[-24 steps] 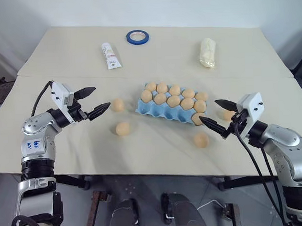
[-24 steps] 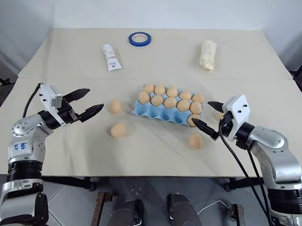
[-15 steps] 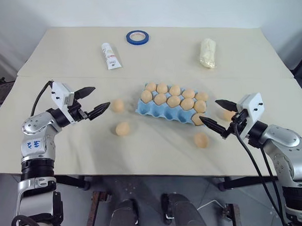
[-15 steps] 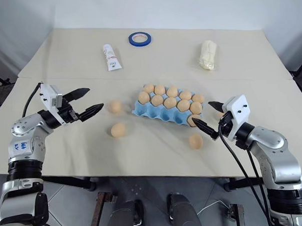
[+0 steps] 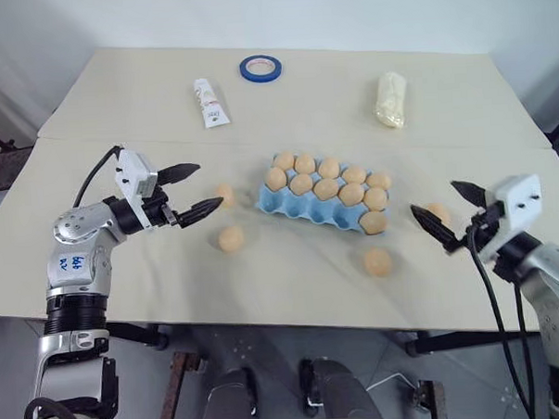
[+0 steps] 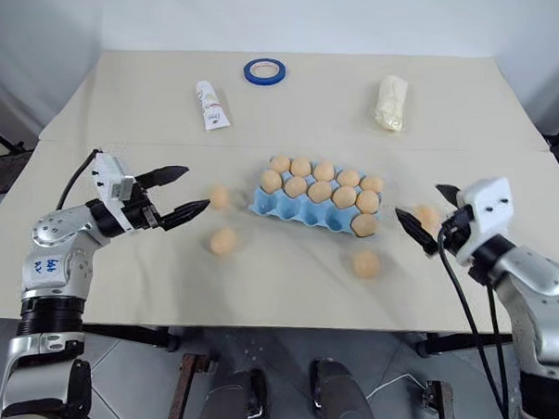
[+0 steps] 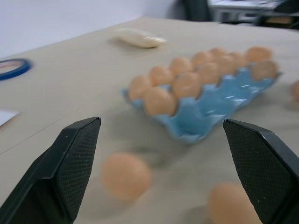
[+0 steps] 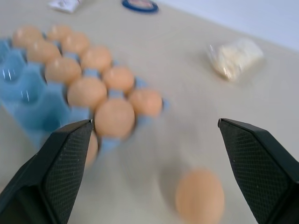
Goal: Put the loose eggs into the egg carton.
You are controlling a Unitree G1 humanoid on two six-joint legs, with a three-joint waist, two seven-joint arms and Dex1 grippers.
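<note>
Mostly filled: egg carton (image 5: 327, 204) mid-counter (image 5: 144, 85), few near cups empty. Four loose eggs (image 5: 231, 238) around it. Left end effector (image 5: 191, 190), right end effector (image 5: 449, 212) wide open, empty.

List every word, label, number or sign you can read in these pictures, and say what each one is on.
White tube: it carries small reddish and dark print, too small to read.
Blue tape ring: no text to be seen.
Egg carton: no text to be seen.
Plastic-wrapped bundle: no text to be seen.
Nothing can be quoted for certain.
</note>
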